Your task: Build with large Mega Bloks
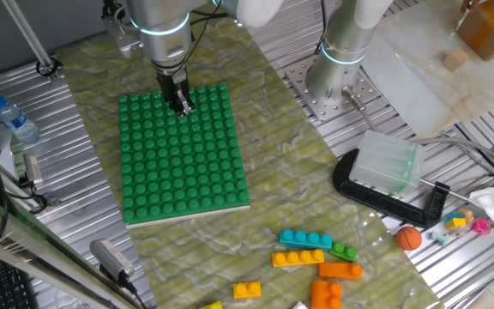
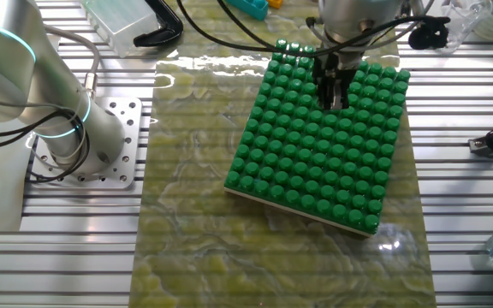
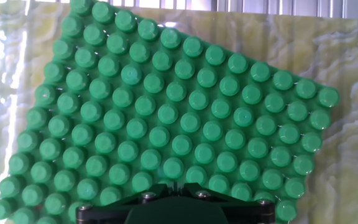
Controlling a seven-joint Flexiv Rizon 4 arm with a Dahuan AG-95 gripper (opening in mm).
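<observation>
No bricks placed yet on baseplate [image 1: 183,163].
Hand [image 1: 183,105] high over far studs, narrow, seemingly empty; Mega Bloks [image 1: 316,257] loose near right.

One fixed view looks down from high beyond the table's far side, taking in the green baseplate [image 1: 183,154]. The other fixed view faces it from the opposite side. The hand view hangs high above the same baseplate, looking down.
</observation>
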